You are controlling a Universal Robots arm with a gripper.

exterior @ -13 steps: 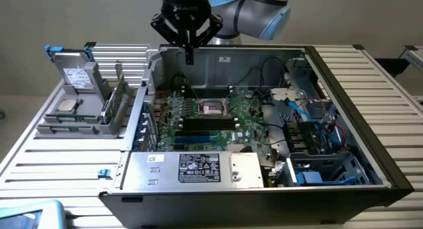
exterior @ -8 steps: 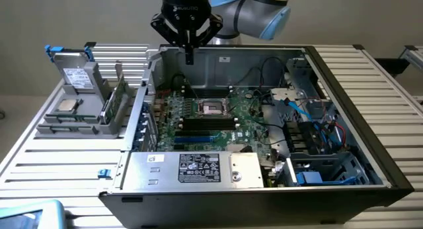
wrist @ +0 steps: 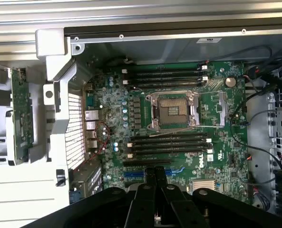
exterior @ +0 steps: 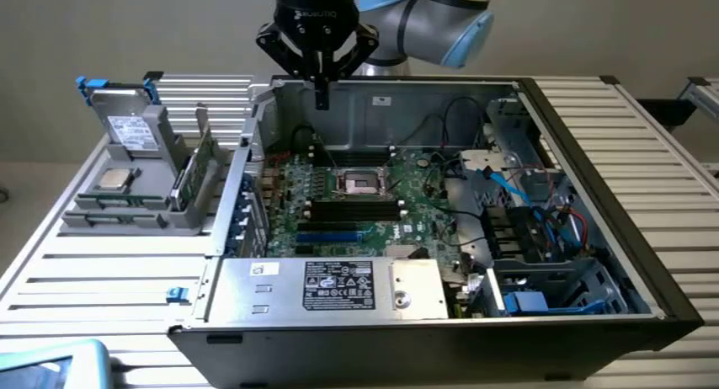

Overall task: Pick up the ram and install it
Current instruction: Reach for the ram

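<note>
I note the black hand [exterior: 322, 101] closed on nothing above the open metal case [exterior: 405, 111]; the thin green ram [exterior: 200, 172] stands edgewise in the grey rack [exterior: 124, 218].

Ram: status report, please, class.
Gripper shut, empty, above the open case. Ram upright in grey holder outside the case, untouched. Memory slots vacant, unobstructed.

The arm [exterior: 436, 18] bends at a grey joint with a blue cap, high at the far side of the exterior view, and turns its black wrist straight down. The tool [exterior: 322, 94] hangs upright, its two black fingers [wrist: 149, 183] pressed together at the tips, holding nothing.
</note>
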